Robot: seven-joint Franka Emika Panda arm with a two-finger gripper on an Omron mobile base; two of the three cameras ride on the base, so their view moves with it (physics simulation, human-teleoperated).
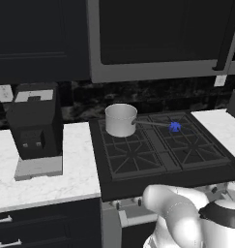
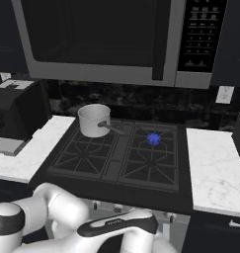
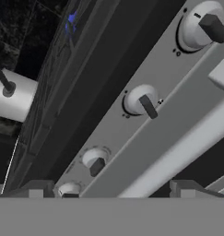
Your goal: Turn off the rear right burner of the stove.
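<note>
Item: my gripper (image 3: pixel 111 190), spread wide, empty, facing stove (image 1: pixel 138 160) knobs (image 3: pixel 142 102); rear right burner (image 1: pixel 175 127) lit. Risk: I twist the wrong knob.

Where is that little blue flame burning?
The blue flame burns on the rear right burner of the stove, just right of the steel saucepan, whose handle points toward it.
</note>
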